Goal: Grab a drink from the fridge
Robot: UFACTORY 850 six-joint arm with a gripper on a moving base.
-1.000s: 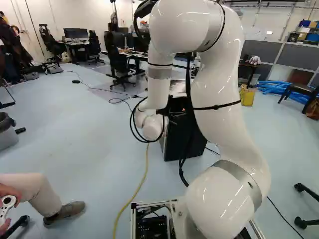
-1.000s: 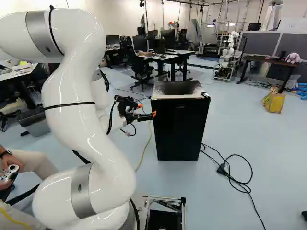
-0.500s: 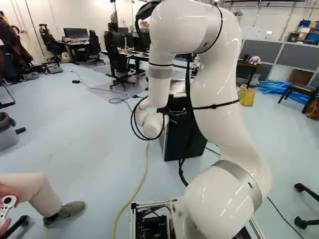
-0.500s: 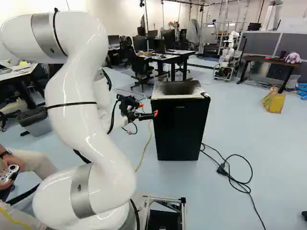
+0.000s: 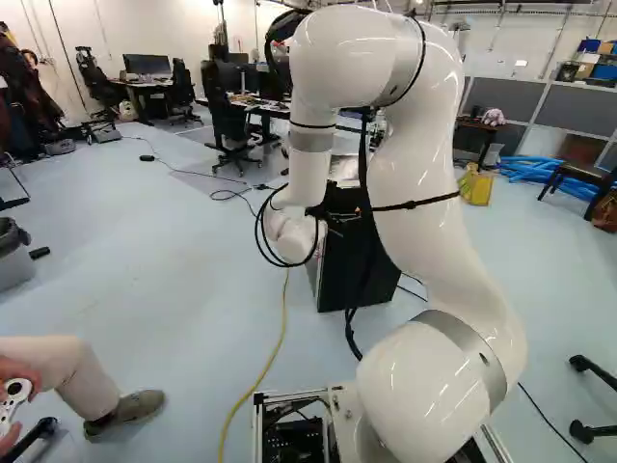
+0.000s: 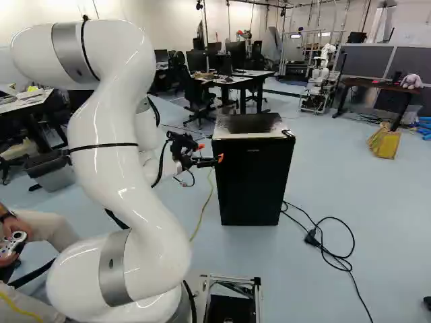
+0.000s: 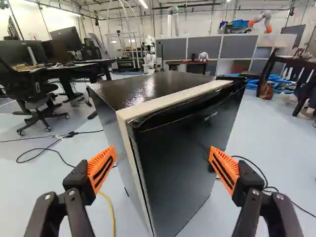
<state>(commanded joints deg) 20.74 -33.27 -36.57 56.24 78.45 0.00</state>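
In the right base view my gripper [image 6: 210, 154] is at the upper left edge of the black fridge [image 6: 253, 185], its orange fingertips close to the door side. Seen from the wrist, the gripper [image 7: 162, 160] stands wide open, with the fridge's near corner [image 7: 148, 173] ahead, between the two orange pads. No grip shows, and whether one finger touches the door cannot be told. The fridge door is shut, with a pale strip along its seam. In the left base view the arm partly covers the fridge [image 5: 337, 275]. No drink can be seen.
A black cable [image 6: 326, 252] lies on the floor right of the fridge, a yellow cable [image 5: 275, 357] left of it. Desks [image 6: 232, 79] and chairs stand behind. Another robot [image 6: 320, 77] is farther back. A seated person with a controller [image 5: 14, 391] is at the left.
The arm has shifted slightly against its base joint, bringing the gripper a little closer to the fridge, rightward in the right base view. The base and the fridge have not moved.
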